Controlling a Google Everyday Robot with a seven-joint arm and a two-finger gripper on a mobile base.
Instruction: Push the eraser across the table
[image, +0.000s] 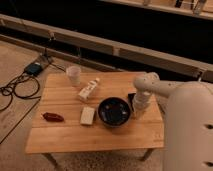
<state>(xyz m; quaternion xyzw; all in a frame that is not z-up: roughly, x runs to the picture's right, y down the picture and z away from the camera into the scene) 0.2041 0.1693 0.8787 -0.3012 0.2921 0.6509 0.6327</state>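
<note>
The eraser (131, 98) is a small flat black block on the right part of the light wooden table (65, 135), just right of the dark bowl (114, 111). Only its left strip shows; the rest is hidden behind my arm. My gripper (139, 107) hangs at the end of the white arm (150, 85), low over the table, right at the eraser and close to the bowl's right rim.
A pale cream block (87, 115), a white tube-like bottle (88, 90), a white cup (74, 75) and a red object (53, 117) are on the table's left half. Cables (17, 87) and a blue box (34, 68) lie on the floor at left. A rail (100, 47) runs behind.
</note>
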